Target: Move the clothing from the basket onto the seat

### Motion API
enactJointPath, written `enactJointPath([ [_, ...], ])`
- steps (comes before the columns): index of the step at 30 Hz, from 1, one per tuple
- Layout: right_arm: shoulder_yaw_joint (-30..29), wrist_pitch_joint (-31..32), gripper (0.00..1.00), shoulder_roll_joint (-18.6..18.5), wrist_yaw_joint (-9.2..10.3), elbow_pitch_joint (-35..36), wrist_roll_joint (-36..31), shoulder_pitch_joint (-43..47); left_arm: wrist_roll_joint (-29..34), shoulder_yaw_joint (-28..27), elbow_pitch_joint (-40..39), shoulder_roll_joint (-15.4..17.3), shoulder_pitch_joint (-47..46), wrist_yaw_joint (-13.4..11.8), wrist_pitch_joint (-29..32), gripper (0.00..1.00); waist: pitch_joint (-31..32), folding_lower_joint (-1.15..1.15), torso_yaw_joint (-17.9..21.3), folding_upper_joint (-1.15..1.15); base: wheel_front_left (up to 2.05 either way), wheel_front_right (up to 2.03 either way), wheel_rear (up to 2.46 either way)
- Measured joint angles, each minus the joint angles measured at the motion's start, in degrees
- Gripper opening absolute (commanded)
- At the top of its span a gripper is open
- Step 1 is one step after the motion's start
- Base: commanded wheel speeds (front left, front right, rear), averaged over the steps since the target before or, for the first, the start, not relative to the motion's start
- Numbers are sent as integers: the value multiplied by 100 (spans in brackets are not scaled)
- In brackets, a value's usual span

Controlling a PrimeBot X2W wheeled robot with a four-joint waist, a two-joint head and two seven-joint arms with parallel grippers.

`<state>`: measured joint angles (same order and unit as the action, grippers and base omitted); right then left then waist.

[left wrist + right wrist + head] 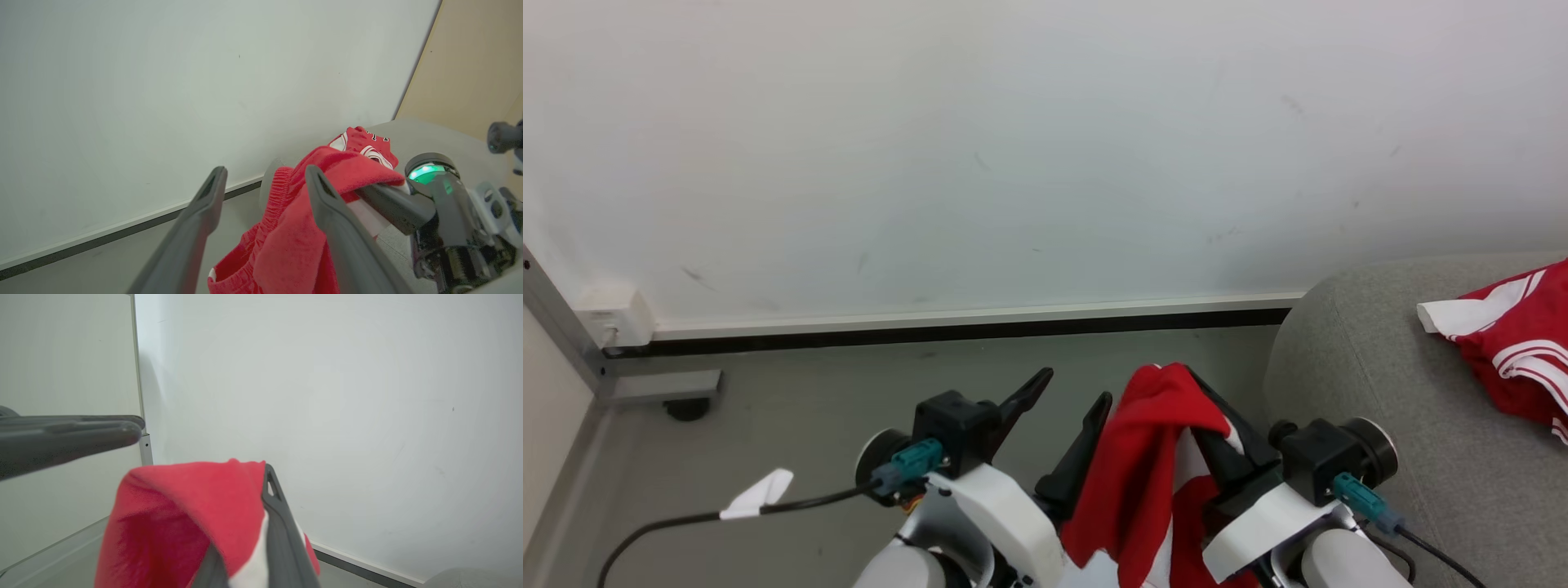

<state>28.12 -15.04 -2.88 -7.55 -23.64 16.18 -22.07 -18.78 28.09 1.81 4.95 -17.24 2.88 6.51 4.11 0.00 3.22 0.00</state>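
The right pincer [1188, 380] is clamped on a red garment [1143, 457] with white panels. The cloth is bunched over its fingertips and drapes down on its left, so one dark finger [274, 506] shows and the other is buried in fabric. Just left of it, the left pincer [1075, 386] has its fingers spread apart with nothing between them. The hanging garment lies just beside its right-hand finger [327, 212]; whether they touch I cannot tell. Both pincers are held above the grey floor [809, 408].

To the right of the right pincer and a little beyond it is the rounded edge of the light grey sofa [1380, 392]. On its seat, well apart from both pincers, a second red garment [1515, 343] with white stripe trim lies crumpled.

Beyond the pincers the floor meets a plain white wall [1013, 163] along a pale skirting strip [972, 314] with a dark gap beneath. Far to the left of the left pincer, a metal frame post [564, 327] comes down to a foot with a dark castor [686, 408].
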Motion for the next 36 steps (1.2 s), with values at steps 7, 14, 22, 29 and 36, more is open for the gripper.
enactJointPath([
  [7,-392,0,0,0,-1,174,24,49,104,103,309,290,288,70,-379,100,-45,0,120,0,0,0,0],
  [14,-722,0,0,1,0,282,-60,50,116,256,638,336,484,121,-641,100,-80,0,309,0,0,0,0],
  [22,-894,0,0,1,-1,358,-159,44,114,318,781,271,479,110,-805,100,-102,0,597,0,0,0,0],
  [29,-994,-1,0,1,0,468,-227,21,94,343,844,243,464,68,-872,100,-156,0,1046,0,0,0,0],
  [36,-1234,-1,0,1,0,601,-471,30,77,414,849,187,427,63,-964,100,-260,0,1612,0,0,0,0],
])
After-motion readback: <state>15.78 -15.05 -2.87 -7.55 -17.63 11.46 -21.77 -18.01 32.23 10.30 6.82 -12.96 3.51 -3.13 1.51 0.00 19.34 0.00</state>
